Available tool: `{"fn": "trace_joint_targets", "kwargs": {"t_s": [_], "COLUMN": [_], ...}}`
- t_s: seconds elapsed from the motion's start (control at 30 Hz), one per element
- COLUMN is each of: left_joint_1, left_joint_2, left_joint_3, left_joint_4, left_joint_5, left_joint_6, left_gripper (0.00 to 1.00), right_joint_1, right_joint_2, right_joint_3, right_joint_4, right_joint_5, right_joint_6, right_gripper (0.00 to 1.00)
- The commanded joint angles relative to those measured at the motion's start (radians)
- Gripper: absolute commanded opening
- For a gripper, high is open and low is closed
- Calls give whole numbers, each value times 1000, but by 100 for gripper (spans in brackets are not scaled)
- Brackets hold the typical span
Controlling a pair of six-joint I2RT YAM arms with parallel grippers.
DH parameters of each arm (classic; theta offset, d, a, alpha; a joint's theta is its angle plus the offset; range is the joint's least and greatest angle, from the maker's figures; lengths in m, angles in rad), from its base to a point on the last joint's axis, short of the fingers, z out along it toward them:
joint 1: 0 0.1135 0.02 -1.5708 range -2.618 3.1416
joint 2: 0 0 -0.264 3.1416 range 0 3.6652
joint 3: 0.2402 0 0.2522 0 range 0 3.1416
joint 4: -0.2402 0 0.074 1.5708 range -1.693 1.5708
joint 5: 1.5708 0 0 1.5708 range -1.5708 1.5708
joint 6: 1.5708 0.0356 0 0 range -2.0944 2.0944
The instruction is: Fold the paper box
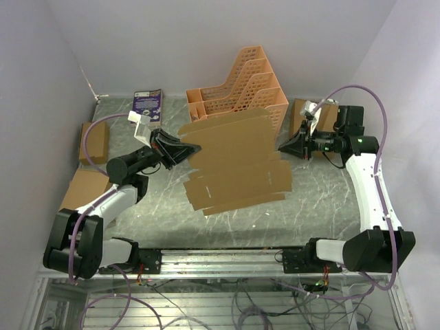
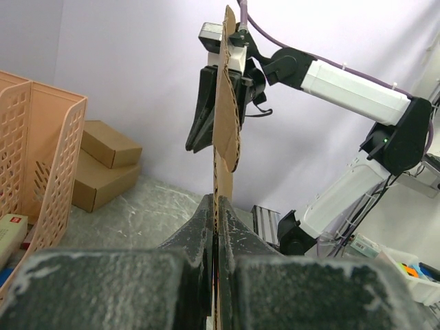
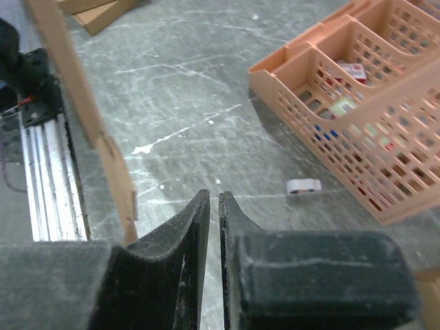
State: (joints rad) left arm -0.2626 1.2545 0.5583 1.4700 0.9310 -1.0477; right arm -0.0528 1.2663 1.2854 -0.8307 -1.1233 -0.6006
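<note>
Paper box [image 1: 237, 161]: flat sheet held up over the table [image 1: 151, 220], between the arms. Left gripper [image 1: 187, 148] clamped on its left edge. Right gripper [image 1: 280, 146] nearly closed, empty, just beside the right edge. Likely light, stiff, bends at creases; pinch edges

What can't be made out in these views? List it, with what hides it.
Top view: the sheet hides the table beneath it and the rack's lower front.
Left wrist view: the sheet stands edge-on, so its flaps and creases don't show.
Right wrist view: the sheet's edge passes behind a finger of the right pincer; contact unclear.
Right wrist view: the rack's contents are too small to read.
</note>
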Motion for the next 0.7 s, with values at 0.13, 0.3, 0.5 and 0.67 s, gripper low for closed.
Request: {"fn": "trace_joint_targets", "kwargs": {"t_s": [0.13,0.3,0.5,0.67], "left_joint_1": [5,5,5,5], "left_joint_2": [19,30,28,22], "left_joint_3": [42,59,61,69], "left_joint_4": [255,255,254,255], "left_joint_5": [11,12,10,18], "left_joint_6": [-5,-6,-8,-22], "left_gripper": [7,7,7,7], "right_joint_1": [65,93,97,99], "right_joint_2": [-89,-88,-91,-92], "right_joint_3": [-52,-51,-61,-105], "right_joint_4": [18,-3,-14,97], "right_joint_5": [-140,-148,-136,-111], "right_joint_6": [-7,-20,-27,68], "right_gripper": [18,19,21,27]}}
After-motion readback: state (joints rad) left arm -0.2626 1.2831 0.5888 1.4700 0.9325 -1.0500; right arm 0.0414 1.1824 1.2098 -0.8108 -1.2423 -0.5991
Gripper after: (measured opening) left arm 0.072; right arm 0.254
